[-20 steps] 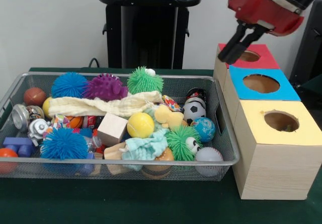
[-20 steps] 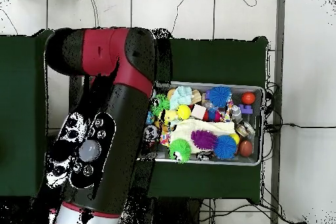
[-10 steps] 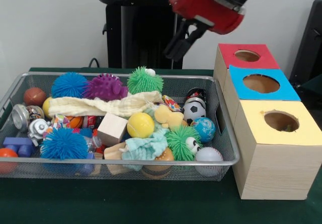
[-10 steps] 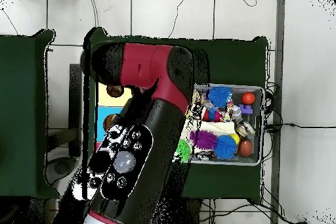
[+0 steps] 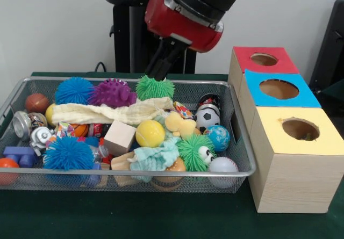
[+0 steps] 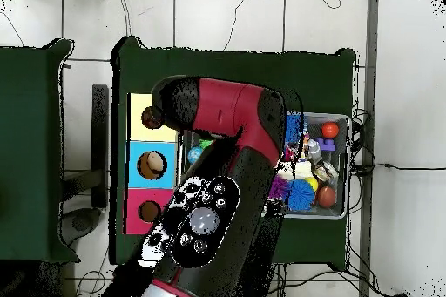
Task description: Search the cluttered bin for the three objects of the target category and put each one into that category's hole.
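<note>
A wire-mesh bin holds a heap of toys: a green spiky ball, a purple one, two blue ones, a soccer ball, a yellow ball, a wooden cube and a cream cloth. My gripper hangs tilted just above the green spiky ball at the bin's back edge, and nothing shows in it. Right of the bin stand three wooden boxes with holes, topped red, blue and yellow. In the overhead view my arm hides the gripper and half the bin.
A globe ball, a green fuzzy toy with eyes, a white baseball and a mint cloth crowd the bin's front right. Metal bells and blue blocks lie at its left end. Dark green cloth covers the table.
My gripper has swung from above the red box's hole leftward and down to the back of the bin, over the green spiky ball. The toys have not moved.
</note>
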